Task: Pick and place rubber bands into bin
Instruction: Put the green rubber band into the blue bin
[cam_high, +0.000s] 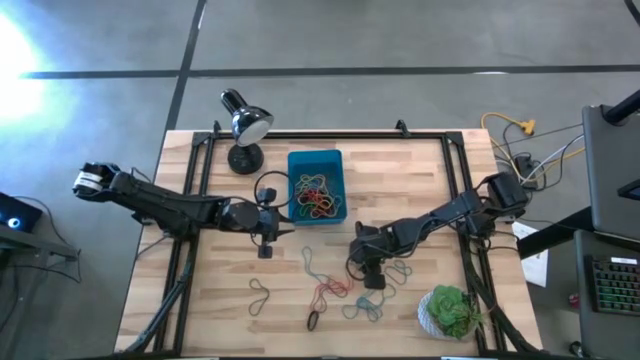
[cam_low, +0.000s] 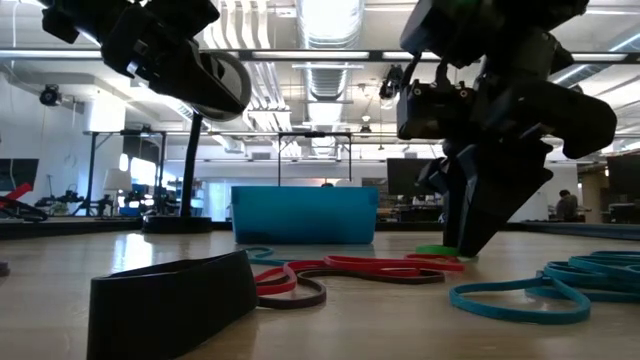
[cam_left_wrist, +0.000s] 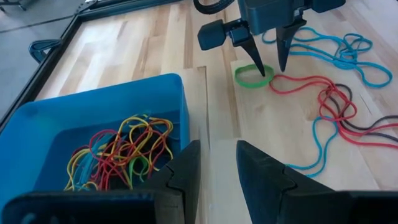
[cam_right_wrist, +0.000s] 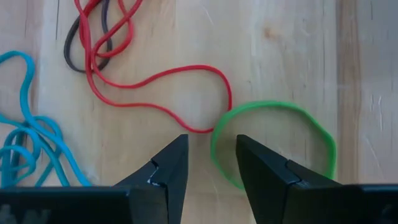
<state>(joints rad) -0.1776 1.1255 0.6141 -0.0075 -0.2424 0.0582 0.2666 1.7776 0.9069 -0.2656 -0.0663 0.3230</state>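
The teal bin (cam_high: 316, 155) stands at the table's far middle with several coloured rubber bands (cam_left_wrist: 118, 155) in it. More bands lie loose on the wood nearer the front. Among them a green band (cam_right_wrist: 273, 112) lies flat. My right gripper (cam_right_wrist: 211, 155) is open and points steeply down over it, with its fingers on either side of one stretch of the loop (cam_left_wrist: 254, 76). My left gripper (cam_left_wrist: 214, 162) hangs open just left of the bin's near corner, nothing between its fingers. My right gripper comes at the green band from above, its fingertips (cam_low: 470, 250) down near the table. One stretch of the loop (cam_right_wrist: 216, 146) runs through the gap between the fingers. Whether either finger touches it I cannot tell.
A red band (cam_right_wrist: 155, 87) lies against the green one, with light blue bands (cam_right_wrist: 25, 143) and a dark one beyond. A wide black band (cam_low: 170, 290) lies near the front edge. A black desk lamp (cam_high: 245, 125) stands far left, and a potted plant (cam_high: 452, 310) stands front right.
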